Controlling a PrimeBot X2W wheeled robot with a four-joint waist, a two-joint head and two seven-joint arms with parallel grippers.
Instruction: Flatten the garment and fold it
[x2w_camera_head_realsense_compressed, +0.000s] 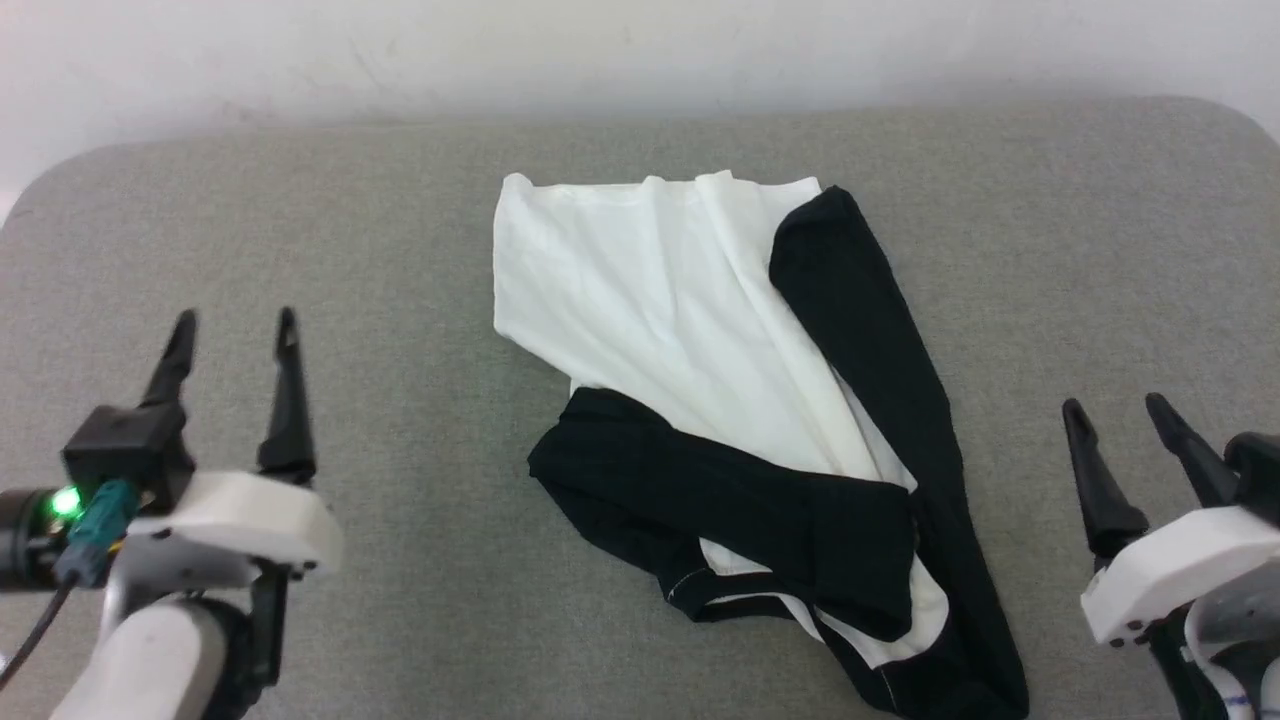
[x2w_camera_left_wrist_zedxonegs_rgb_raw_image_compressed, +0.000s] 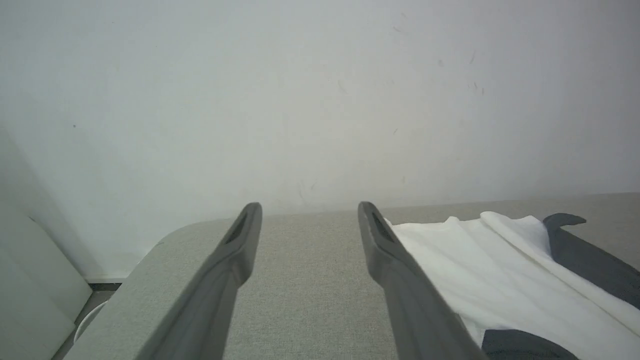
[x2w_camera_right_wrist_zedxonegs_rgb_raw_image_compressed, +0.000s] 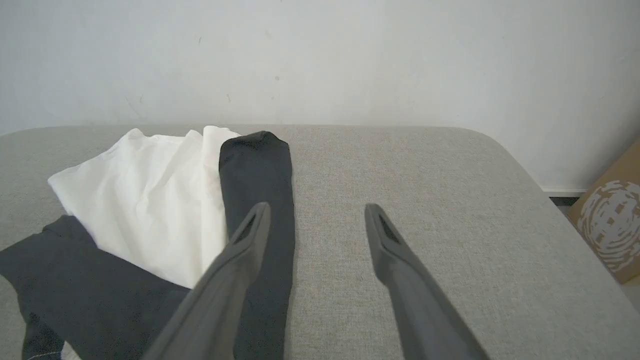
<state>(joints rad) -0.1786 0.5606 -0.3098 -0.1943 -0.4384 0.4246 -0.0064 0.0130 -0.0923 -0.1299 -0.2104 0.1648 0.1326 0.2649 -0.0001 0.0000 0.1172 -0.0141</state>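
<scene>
Crumpled garment (x2w_camera_head_realsense_compressed: 690, 320) — hands spread, apart

I see the garment (x2w_camera_head_realsense_compressed: 680, 320) lying loose and unflattened in the middle of the desk (x2w_camera_head_realsense_compressed: 300, 200), rumpled and partly folded over itself. Its white body spreads toward the far edge, creased in soft ridges. A long black sleeve (x2w_camera_head_realsense_compressed: 880, 340) runs down its right side, from the far end almost to the near edge. The other black sleeve (x2w_camera_head_realsense_compressed: 720, 500) lies slantwise across the near part, over the white cloth, and a strip of white with dark trim shows beneath it.
</scene>
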